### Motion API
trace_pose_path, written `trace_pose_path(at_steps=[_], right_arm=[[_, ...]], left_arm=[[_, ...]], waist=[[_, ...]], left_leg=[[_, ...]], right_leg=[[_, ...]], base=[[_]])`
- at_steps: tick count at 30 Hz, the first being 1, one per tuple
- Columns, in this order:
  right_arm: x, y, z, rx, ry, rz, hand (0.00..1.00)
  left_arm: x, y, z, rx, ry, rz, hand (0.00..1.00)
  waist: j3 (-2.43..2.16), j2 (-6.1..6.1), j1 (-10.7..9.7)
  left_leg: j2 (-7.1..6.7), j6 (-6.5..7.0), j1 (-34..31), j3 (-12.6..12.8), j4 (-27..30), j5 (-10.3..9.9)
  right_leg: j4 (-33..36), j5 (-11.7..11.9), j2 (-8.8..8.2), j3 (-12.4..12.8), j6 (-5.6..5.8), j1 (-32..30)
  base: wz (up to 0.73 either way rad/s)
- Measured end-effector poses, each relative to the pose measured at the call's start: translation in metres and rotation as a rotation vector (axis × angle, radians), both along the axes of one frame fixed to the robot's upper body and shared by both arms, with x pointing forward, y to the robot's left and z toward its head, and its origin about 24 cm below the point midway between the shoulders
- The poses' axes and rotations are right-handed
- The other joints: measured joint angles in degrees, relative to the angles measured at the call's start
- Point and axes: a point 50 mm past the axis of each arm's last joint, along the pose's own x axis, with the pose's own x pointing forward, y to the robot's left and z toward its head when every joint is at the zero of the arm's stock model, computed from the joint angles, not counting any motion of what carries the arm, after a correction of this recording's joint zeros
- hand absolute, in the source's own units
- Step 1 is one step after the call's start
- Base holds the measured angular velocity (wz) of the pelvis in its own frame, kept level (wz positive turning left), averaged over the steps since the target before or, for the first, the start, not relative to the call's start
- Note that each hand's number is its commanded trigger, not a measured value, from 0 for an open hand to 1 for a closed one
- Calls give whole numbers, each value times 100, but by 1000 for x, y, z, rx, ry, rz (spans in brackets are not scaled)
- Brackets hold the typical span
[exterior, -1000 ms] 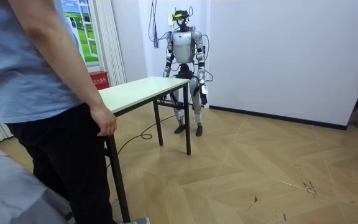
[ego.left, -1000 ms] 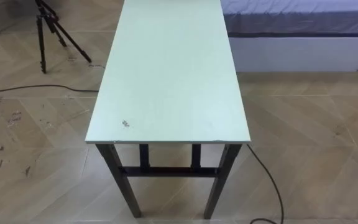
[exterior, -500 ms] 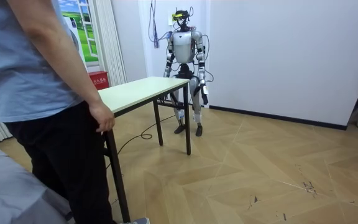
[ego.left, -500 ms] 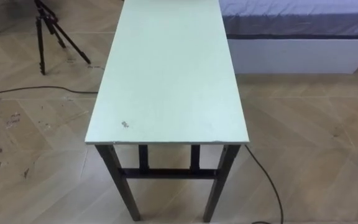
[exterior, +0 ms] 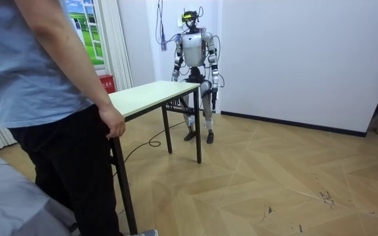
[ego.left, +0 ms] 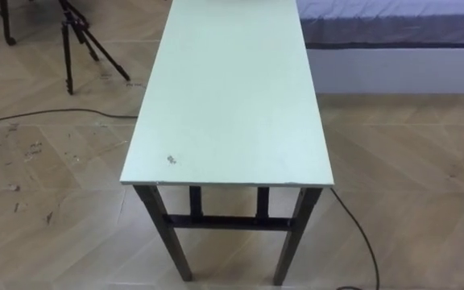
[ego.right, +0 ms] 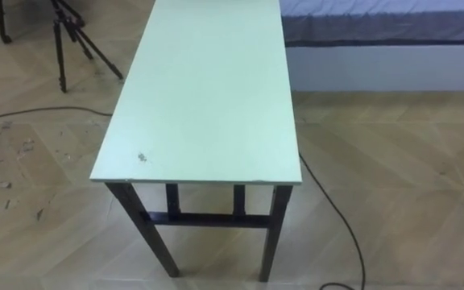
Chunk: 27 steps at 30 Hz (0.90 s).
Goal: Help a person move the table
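plainly, the table (ego.left: 228, 97) is a long, narrow one: a smooth pale top on a dark metal frame, standing on the wood floor with its near short end right under the robot's gaze. at the far end a person rests a hand (exterior: 113, 123) on the corner. the robot stands just behind its own end, its left hand (exterior: 213, 95) and right hand (exterior: 176, 78) low by its sides and not touching the top; the left is open, and whether the right is open or curled i cannot tell. it looks rigid and fairly heavy, awkward more for its length than its weight. the slick top offers no grip, so the hold should be under the short edge, near both corners above the legs. a cable (ego.left: 353, 225) on the floor runs beside the right leg.
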Motion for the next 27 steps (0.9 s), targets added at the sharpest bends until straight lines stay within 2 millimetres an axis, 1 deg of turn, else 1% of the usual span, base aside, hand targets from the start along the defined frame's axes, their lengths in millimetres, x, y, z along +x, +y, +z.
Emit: trace_pose_path(at_steps=[2, 5, 7, 8, 9, 10, 11, 12, 13, 14, 16, 19, 21, 22, 24, 27], right_arm=[[5, 1, 2, 39, -19, -45, 0], [15, 10, 8, 129, -89, -144, 0], [29, 20, 19, 243, -195, -246, 0], [33, 23, 22, 271, -221, -265, 0], [40, 28, 27, 326, -260, -305, 0], [44, 33, 32, 375, -293, -335, 0], [45, 35, 35, 397, -309, -346, 0], [48, 40, 39, 437, -336, -362, 0], [49, 46, 41, 480, -343, -377, 0], [50, 49, 42, 499, -343, -377, 0], [53, 61, 46, 577, -341, -387, 0], [63, 70, 56, 620, -370, -354, 0], [69, 73, 62, 639, -390, -339, 0], [73, 73, 63, 639, -395, -335, 0], [78, 73, 65, 629, -398, -330, 0], [83, 73, 66, 615, -395, -326, 0]], left_arm=[[4, -3, 1, -57, -28, 41, 0], [12, -1, 5, -118, -85, 89, 0], [18, -4, 10, -163, -139, 118, 0], [20, -5, 12, -180, -154, 131, 0], [26, -7, 15, -214, -185, 152, 0], [33, -14, 18, -260, -222, 169, 0], [35, -19, 19, -284, -237, 172, 0], [41, -30, 23, -330, -269, 162, 0], [46, -40, 25, -368, -287, 134, 0], [48, -45, 26, -388, -293, 127, 0], [56, -61, 34, -466, -321, 84, 0], [66, -72, 42, -523, -351, 49, 0], [72, -74, 46, -539, -365, 36, 0], [76, -74, 48, -555, -376, 48, 0], [81, -74, 51, -568, -395, 54, 0], [92, -73, 56, -572, -420, 39, 0]], waist=[[-2, 15, 12], [2, 5, 30], [0, 12, 12], [2, 11, 1], [9, 4, -22], [13, -4, -28], [12, -5, -17], [14, 14, -8], [7, 9, -10], [6, 9, -12], [18, -4, -25], [19, -8, -129], [24, -13, -154], [34, -23, -157], [32, -26, -142], [52, -57, -142]], left_leg=[[-14, 2, -13, 8, -5, -2], [-21, 13, -47, 45, -3, -9], [-38, 13, -97, 100, 4, -9], [-46, 14, -106, 104, 9, -9], [-68, 14, -116, 104, 19, -9], [-96, 15, -113, 107, 32, -9], [-104, 24, -108, 116, 40, -15], [-103, 99, -101, 123, 88, -59], [-110, 111, -94, 125, 104, -68], [-114, 112, -92, 126, 103, -69], [-120, 125, -98, 127, 105, -76], [-129, 129, -96, 131, 129, -79], [-135, 129, -66, 140, 141, -78], [-132, 130, -19, 187, 140, -78], [-128, 130, 7, 238, 146, -78], [-127, 130, -2, 245, 190, -80]], right_leg=[[24, -3, -20, -27, 6, -54], [66, -15, -30, 5, 18, -151], [228, -32, -51, 87, 18, -290], [256, -34, -60, 95, 21, -311], [328, -57, -70, 90, 32, -349], [360, -84, -103, 91, 50, -365], [374, -89, -115, 91, 59, -366], [416, -100, -119, 102, 70, -370], [428, -101, -126, 118, 75, -368], [424, -98, -131, 119, 80, -367], [432, -83, -136, 117, 93, -383], [490, -86, -152, 120, 94, -388], [533, -98, -156, 152, 92, -379], [549, -100, -149, 202, 89, -363], [549, -97, -139, 250, 90, -352], [569, -90, -147, 260, 91, -359]], base=[[6], [-5], [-17], [-7], [3], [5], [0], [-5], [-7], [0], [0], [0], [-6], [-15], [-12], [-2]])
